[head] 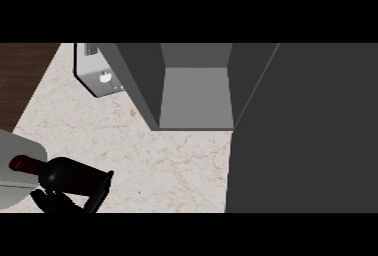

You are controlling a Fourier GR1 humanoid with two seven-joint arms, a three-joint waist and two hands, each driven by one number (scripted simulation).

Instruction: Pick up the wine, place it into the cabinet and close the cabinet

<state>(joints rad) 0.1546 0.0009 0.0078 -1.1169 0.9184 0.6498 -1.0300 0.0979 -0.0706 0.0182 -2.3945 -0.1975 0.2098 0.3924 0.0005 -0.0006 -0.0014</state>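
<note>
One black left hand (63, 200) is curling its fingers (98, 192) round the dark glass wine bottle (63, 174) for me; the open grey cabinet (196, 95) is standing well beyond those fingers across the marble worktop (170, 165).

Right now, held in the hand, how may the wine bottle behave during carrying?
The wine bottle looks dark and glossy, so probably glass: stiff, fragile, maybe slippery. It lies tilted in the left hand, so its round body would likely roll if set down sideways.

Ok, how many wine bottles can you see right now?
1. The wine bottle lies at the lower left of the counter, with the left hand curled round it. The open cabinet shows none inside, though the door may hide others.
</note>
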